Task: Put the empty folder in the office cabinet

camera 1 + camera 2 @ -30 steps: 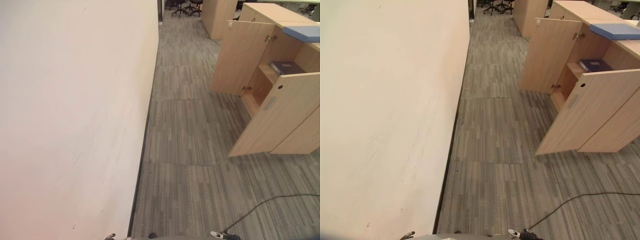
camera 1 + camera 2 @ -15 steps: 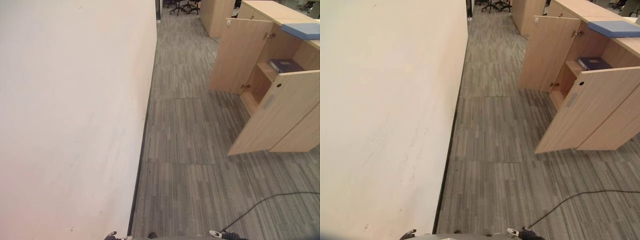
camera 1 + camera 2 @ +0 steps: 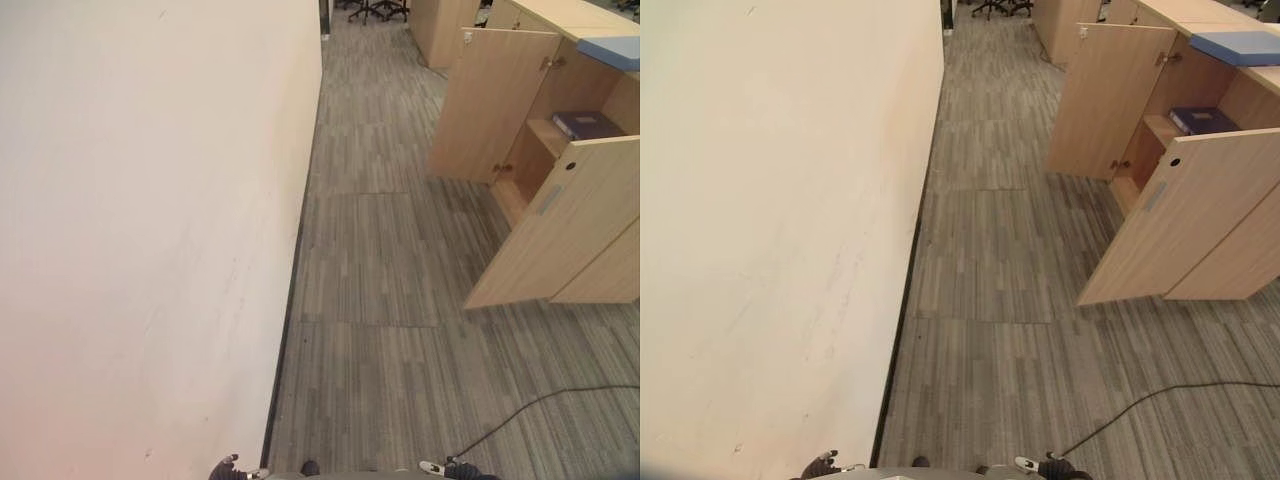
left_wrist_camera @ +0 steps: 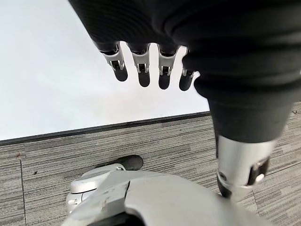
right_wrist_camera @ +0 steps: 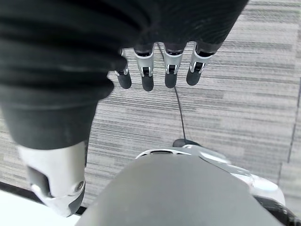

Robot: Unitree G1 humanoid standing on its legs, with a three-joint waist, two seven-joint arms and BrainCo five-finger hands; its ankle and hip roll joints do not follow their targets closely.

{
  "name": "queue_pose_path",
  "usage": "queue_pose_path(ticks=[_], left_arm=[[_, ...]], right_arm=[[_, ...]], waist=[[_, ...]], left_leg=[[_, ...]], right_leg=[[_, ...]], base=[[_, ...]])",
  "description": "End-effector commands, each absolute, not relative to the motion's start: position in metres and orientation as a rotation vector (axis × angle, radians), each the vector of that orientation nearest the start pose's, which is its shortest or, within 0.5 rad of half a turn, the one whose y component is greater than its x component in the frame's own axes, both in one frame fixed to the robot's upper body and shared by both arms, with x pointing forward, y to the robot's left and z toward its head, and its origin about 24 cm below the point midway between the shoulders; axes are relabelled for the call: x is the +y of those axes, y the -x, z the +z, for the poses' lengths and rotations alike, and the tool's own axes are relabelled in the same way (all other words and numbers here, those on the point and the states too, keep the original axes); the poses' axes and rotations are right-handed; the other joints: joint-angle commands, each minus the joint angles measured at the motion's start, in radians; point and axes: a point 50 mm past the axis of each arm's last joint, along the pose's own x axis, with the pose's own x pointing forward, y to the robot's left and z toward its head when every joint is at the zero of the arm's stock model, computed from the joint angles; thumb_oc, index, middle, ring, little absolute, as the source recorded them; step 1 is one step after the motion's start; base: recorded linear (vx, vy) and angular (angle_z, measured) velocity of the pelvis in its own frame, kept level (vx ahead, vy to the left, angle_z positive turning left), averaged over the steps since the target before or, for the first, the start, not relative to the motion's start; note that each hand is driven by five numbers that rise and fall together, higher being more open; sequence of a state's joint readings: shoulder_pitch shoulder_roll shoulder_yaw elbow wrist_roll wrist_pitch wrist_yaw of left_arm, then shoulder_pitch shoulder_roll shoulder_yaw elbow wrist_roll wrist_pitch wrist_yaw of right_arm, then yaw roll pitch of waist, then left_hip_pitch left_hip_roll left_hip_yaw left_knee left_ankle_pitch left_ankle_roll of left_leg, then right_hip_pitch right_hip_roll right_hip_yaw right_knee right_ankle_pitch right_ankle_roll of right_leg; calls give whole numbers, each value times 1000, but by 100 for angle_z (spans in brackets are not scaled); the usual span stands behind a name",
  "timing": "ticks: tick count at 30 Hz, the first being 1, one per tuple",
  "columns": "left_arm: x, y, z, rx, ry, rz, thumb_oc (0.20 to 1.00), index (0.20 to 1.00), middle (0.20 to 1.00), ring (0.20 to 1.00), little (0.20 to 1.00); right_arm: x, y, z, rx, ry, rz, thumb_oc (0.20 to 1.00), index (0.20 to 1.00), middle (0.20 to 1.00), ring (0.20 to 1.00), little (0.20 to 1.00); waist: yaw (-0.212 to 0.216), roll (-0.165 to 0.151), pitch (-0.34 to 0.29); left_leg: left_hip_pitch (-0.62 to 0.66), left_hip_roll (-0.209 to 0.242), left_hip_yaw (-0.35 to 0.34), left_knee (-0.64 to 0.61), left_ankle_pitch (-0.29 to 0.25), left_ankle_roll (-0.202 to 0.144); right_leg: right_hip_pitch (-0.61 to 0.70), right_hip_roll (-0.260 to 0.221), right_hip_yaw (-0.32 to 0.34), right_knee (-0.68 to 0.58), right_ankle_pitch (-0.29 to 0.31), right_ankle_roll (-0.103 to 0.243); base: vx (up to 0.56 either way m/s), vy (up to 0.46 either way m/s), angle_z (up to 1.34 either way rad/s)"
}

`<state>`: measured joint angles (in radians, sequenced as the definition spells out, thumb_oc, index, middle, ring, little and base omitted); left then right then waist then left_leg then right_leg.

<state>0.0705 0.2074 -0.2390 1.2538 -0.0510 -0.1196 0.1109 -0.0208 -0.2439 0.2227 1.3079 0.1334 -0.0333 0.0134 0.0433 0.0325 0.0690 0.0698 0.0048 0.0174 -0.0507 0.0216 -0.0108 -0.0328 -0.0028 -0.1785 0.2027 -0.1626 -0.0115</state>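
Note:
The light wooden office cabinet (image 3: 600, 270) stands at the right with both doors swung open. A light blue folder (image 3: 1238, 45) lies flat on its top. A dark blue folder (image 3: 1205, 120) lies on the shelf inside. My left hand (image 4: 141, 70) hangs beside my body near the white wall, fingers straight and holding nothing. My right hand (image 5: 146, 75) hangs over the grey carpet, fingers likewise straight and holding nothing. Both hands are far from the cabinet.
A long white wall (image 3: 150, 200) runs along the left. Grey striped carpet (image 3: 380, 280) forms an aisle between wall and cabinet. The near door (image 3: 560, 220) and far door (image 3: 490, 100) jut into the aisle. Office chairs (image 3: 375, 8) and another cabinet (image 3: 435, 25) stand at the far end.
The whole view has shifted slightly, so the camera moved. The folders, cabinet doors and hands stay as they were.

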Motion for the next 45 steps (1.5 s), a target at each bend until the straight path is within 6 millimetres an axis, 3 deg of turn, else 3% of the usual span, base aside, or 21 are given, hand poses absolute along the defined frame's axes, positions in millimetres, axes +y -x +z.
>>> queue_pose_path(ticks=[1,7,13,15,19,20,21,25,29,30,31,32,35,36,39,42,44,45], left_arm=[[222,-72,-166,1192,-361,61,1000,1000,1000,1000,1000],[230,-79,-163,1153,-450,84,1000,1000,1000,1000,1000],[230,-75,-164,1170,-432,89,1000,1000,1000,1000,1000],[232,-83,-161,1144,-421,103,1000,1000,1000,1000,1000],[233,-103,-156,1075,-433,100,1000,1000,1000,1000,1000],[232,-114,-152,1031,-449,85,1000,1000,1000,1000,1000],[231,-116,-151,1022,-450,82,1000,1000,1000,1000,1000],[232,-112,-153,1040,-429,112,1000,1000,1000,1000,1000],[232,-99,-157,1094,-416,128,1000,1000,1000,1000,1000],[232,-91,-160,1122,-421,121,1000,1000,1000,1000,1000],[232,-91,-160,1122,-421,121,1000,1000,1000,1000,1000],[232,-85,-161,1146,-424,115,1000,1000,1000,1000,1000],[231,-79,-163,1168,-419,112,1000,1000,1000,1000,1000],[232,-70,-164,1196,-411,115,1000,1000,1000,1000,1000],[234,-59,-166,1230,-387,148,1000,1000,1000,1000,1000],[238,-55,-166,1240,-359,188,1000,1000,1000,1000,1000],[240,-55,-165,1241,-344,212,1000,1000,1000,1000,1000],[242,-58,-165,1234,-336,224,1000,1000,1000,1000,1000]], right_arm=[[-237,-89,-163,1267,326,-7,1000,1000,1000,1000,1000],[-236,-90,-162,1254,304,-42,1000,1000,1000,1000,1000],[-236,-86,-164,1274,306,-42,1000,1000,1000,1000,1000],[-234,-92,-163,1262,313,-25,1000,1000,1000,1000,1000],[-233,-101,-161,1228,298,-29,1000,1000,1000,1000,1000],[-234,-103,-160,1219,283,-48,1000,1000,1000,1000,1000],[-234,-104,-160,1218,278,-55,1000,1000,1000,1000,1000],[-234,-106,-159,1216,268,-62,1000,1000,1000,1000,1000],[-235,-102,-160,1229,281,-54,1000,1000,1000,1000,1000],[-237,-99,-160,1238,289,-53,1000,1000,1000,1000,1000],[-237,-99,-160,1238,289,-53,1000,1000,1000,1000,1000],[-240,-97,-160,1245,292,-60,1000,1000,1000,1000,1000],[-241,-94,-161,1255,290,-66,1000,1000,1000,1000,1000],[-240,-90,-162,1267,283,-63,1000,1000,1000,1000,1000],[-238,-79,-165,1306,289,-46,1000,1000,1000,1000,1000],[-234,-74,-167,1329,289,-20,1000,1000,1000,1000,1000],[-231,-75,-167,1327,282,-8,1000,1000,1000,1000,1000],[-229,-79,-167,1316,277,-5,1000,1000,1000,1000,1000]], waist=[[-2,-47,12],[-11,-56,34],[-20,-60,26],[-20,-66,37],[-21,-98,72],[-16,-113,98],[-9,-110,110],[-1,-114,115],[5,-117,106],[14,-100,98],[14,-100,98],[20,-74,85],[27,-59,81],[30,-56,68],[29,-46,33],[38,-59,1],[47,-65,-12],[50,-67,-14]], left_leg=[[7,-62,5,-37,-68,0],[-28,-62,-8,-37,-61,5],[-41,-63,-20,-37,-64,10],[-42,-55,-18,-37,-63,10],[-152,-44,19,177,-127,-17],[-246,-28,41,361,-139,-29],[-286,-13,37,452,-130,-28],[-345,7,12,564,-88,-11],[-347,14,19,373,-61,-7],[-335,7,15,181,35,-26],[-332,7,15,177,36,-26],[-347,-3,31,17,119,-42],[-369,-4,59,-37,147,-55],[-363,-2,70,-37,119,-48],[-330,-9,75,-37,148,-50],[-283,-41,88,-37,114,-24],[-241,-66,97,-37,81,-1],[-220,-80,103,-37,63,11]], right_leg=[[111,-36,-77,-290,204,138],[77,-29,-68,-290,208,134],[57,-20,-51,-290,207,127],[56,-17,-45,-290,205,121],[48,-27,-50,-290,205,105],[67,-30,-57,-290,189,92],[77,-22,-59,-290,182,84],[100,-6,-53,-290,170,72],[114,-11,-45,-290,156,85],[123,0,-36,-290,143,88],[124,-1,-36,-290,143,88],[137,17,-29,-290,125,88],[160,24,-16,-290,105,91],[173,28,-6,-290,100,93],[193,10,0,-290,73,107],[233,-53,2,-286,76,134],[226,-105,-10,-203,79,158],[210,-135,-16,-144,108,172]], base=[[0,0,0],[8,-14,0],[71,-29,3],[90,-73,2],[-40,-100,2],[-42,-153,6],[-13,-115,10],[92,-51,0],[175,36,-6],[236,88,-26],[328,129,-30],[174,68,-21],[250,94,-10],[292,119,-27],[387,188,-52],[322,189,-23],[322,216,-19],[285,225,-21]])
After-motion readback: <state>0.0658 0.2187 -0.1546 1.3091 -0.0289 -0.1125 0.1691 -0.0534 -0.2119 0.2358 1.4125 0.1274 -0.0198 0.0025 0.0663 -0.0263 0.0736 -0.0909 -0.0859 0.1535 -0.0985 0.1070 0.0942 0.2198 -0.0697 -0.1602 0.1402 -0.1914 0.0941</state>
